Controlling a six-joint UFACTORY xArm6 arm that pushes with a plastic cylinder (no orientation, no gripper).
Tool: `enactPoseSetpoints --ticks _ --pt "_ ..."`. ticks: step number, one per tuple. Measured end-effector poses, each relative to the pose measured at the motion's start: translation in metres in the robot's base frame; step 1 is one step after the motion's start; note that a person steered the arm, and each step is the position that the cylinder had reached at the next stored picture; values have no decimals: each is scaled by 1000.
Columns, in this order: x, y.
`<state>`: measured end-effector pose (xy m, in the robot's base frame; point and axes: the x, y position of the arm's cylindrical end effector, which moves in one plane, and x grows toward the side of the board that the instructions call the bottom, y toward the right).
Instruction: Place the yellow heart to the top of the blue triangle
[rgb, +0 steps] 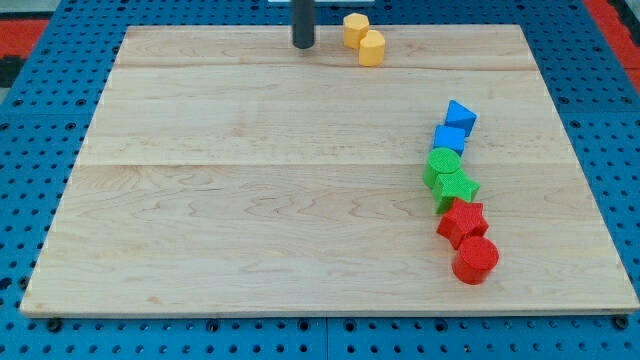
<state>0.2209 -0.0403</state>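
Observation:
Two yellow blocks lie touching near the view's top edge of the board: one (355, 28) above and one (372, 48) just below and right of it. The lower one is the heart. The blue triangle (460, 115) lies at the view's right, with a blue cube (450, 139) touching it below. My tip (302, 45) rests on the board near the top edge, a short way left of the yellow blocks and not touching them.
Below the blue cube a curved column of blocks runs downward: a green cylinder (443, 163), a green star (455, 187), a red star (463, 221) and a red cylinder (475, 260). The wooden board (250, 180) lies on a blue pegboard.

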Motion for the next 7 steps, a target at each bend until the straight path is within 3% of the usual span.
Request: enactPoseSetpoints --ticks 1,3,5,7 --pt "-29 10" --pt "-26 88" --pt "41 122" --pt "82 181"
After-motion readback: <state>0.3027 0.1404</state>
